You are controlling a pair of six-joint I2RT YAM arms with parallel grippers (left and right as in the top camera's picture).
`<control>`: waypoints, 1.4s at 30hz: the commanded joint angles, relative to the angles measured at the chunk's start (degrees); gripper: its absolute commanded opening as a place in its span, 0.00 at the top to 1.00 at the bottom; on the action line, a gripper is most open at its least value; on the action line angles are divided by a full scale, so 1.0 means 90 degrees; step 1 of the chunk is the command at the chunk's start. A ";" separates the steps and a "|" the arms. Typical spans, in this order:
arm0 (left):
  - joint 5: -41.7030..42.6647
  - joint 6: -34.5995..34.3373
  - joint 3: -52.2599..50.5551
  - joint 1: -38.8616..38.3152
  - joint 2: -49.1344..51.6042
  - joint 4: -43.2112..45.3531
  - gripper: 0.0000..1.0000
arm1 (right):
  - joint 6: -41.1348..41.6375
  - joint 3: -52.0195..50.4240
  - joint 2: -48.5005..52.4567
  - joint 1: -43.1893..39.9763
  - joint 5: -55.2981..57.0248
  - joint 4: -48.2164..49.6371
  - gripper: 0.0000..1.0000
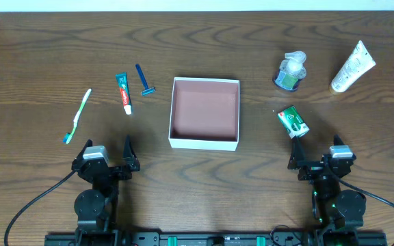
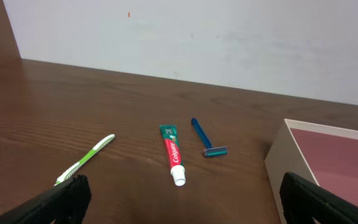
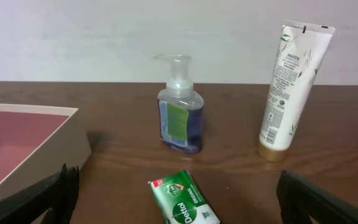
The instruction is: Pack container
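Observation:
The container (image 1: 204, 141), a shallow square box with white walls and a reddish-brown inside, sits mid-table and is empty; it also shows in the left wrist view (image 2: 284, 162) and the right wrist view (image 3: 48, 155). Left of it lie a green toothbrush (image 1: 78, 116) (image 2: 86, 160), a toothpaste tube (image 1: 124, 93) (image 2: 173, 155) and a blue razor (image 1: 144, 80) (image 2: 205, 138). Right of it are a green soap bar (image 1: 293, 121) (image 3: 184, 200), a pump soap bottle (image 1: 291, 71) (image 3: 179, 112) and a white lotion tube (image 1: 353, 66) (image 3: 289, 87). My left gripper (image 1: 108, 158) (image 2: 180, 202) and right gripper (image 1: 318, 158) (image 3: 176, 205) are open and empty near the front edge.
Dark wooden table (image 1: 33, 55) with a white wall behind it. Cables run from both grippers at the front edge.

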 commanded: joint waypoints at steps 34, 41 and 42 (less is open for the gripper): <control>-0.0075 0.0083 -0.0153 0.0019 -0.0046 -0.0197 0.02 | -0.0097 -0.0022 -0.0058 0.0029 0.0206 -0.0017 0.01; -0.0075 0.0083 -0.0153 0.0019 -0.0046 -0.0197 0.02 | -0.0095 -0.0022 -0.0058 0.0029 0.0238 -0.0017 0.01; -0.0075 0.0085 -0.0153 0.0019 -0.0046 -0.0197 0.02 | -0.0095 -0.0022 -0.0058 0.0029 0.0240 -0.0017 0.01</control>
